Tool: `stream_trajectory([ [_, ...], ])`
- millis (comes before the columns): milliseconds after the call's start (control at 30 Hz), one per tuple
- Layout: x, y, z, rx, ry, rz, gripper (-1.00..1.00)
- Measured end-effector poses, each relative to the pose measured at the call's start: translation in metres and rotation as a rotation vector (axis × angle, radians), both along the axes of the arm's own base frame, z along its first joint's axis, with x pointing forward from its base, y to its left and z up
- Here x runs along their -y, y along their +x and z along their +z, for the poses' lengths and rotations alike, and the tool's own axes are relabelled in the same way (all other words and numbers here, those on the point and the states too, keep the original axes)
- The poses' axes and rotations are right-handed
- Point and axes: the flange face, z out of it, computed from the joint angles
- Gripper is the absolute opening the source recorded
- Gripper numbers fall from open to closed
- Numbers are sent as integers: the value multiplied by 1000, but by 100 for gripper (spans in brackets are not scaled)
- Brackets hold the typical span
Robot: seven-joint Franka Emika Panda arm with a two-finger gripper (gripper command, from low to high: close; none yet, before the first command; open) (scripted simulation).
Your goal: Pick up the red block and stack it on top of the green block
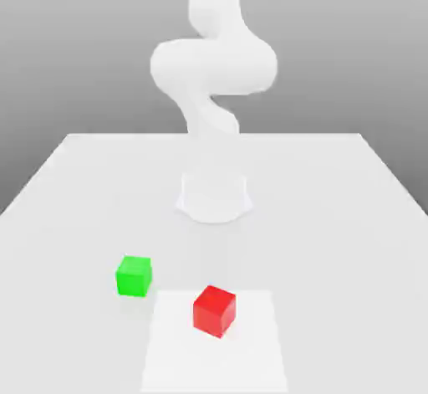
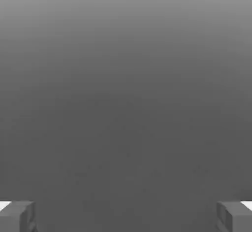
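While the white jointed arm (image 1: 213, 58) rises above its round base at the far middle of the flat white table (image 1: 75, 183), nothing is yet in hand, so your step is the approach to the small bright red cube with smooth faces (image 1: 214, 309). You see the gripper (image 2: 126, 216) in the hand view with its two grey fingertips (image 2: 17, 216) standing far apart at the frame's edges, wide and empty, looking onto plain grey with neither cube between them.

In the exterior view, taking the table's centre as the dial, the red block sits at about six o'clock, near the front edge, on a slightly brighter white patch (image 1: 259, 359). The small bright green cube of like size (image 1: 134, 275) lies at about seven to eight o'clock, near the red one but apart from it, towards the exterior view's left.

The red block looks turned a little against the table's edges, so I judge you should rotate the hand to set the fingertips square on two opposite faces. Come down from straight above, keep the fingers wide until they straddle it, and close low on the sides. Approaching vertically should also keep you from nudging the green block.
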Motion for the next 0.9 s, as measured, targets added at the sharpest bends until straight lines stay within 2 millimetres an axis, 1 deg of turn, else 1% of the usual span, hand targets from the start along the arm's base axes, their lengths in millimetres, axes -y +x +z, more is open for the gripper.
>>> stream_trajectory([
  [67,3,24,-47,-70,-34,87,0],
  [133,3,42,-93,-134,-68,169,0],
  [200,1,55,-139,-196,-101,252,0],
  [300,-4,64,-208,-286,-153,378,0],
  [367,-7,64,-253,-345,-189,463,0],
  [433,-10,59,-296,-403,-225,549,0],
  [500,-12,50,-338,-461,-262,636,0],
  [600,-12,29,-395,-545,-318,766,0],
  [667,-10,12,-428,-601,-356,854,0],
  [700,-9,5,-441,-621,-371,887,0],
  [767,-7,1,-458,-634,-382,909,0],
  [900,-8,2,-485,-636,-389,921,0],
])
